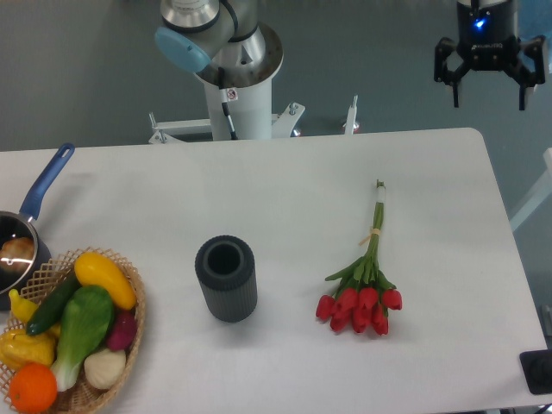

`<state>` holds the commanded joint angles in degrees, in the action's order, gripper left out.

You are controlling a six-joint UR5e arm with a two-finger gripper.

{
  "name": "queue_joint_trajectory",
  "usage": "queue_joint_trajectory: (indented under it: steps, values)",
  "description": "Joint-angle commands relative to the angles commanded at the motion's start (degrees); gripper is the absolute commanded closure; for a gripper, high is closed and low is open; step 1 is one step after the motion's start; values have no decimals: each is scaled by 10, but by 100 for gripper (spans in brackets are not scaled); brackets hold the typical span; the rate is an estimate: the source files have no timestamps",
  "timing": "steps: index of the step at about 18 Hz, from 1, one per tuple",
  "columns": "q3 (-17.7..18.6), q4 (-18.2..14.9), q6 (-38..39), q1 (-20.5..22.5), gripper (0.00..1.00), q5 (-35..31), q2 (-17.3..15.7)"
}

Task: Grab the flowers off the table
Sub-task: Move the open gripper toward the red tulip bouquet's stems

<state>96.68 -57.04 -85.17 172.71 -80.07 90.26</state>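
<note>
The flowers lie flat on the white table, right of centre. Their red tulip heads point toward the front edge and the thin green stems run back to a tip near the far edge, tied midway by a pale band. My gripper hangs high over the table's far right corner, well behind and to the right of the bunch. Its two black fingers are spread wide with nothing between them.
A dark ribbed cylinder vase stands upright left of the flowers. A wicker basket of colourful vegetables sits at the front left, with a blue-handled pot behind it. The arm's white base rises at the table's far edge.
</note>
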Motion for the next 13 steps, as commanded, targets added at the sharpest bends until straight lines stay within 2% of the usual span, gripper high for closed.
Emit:
queue_joint_trajectory:
  steps: [8,13]
  values:
    - [9,-2,2,-1,0,33,3]
    - [60,-2,13,1,0,33,-8]
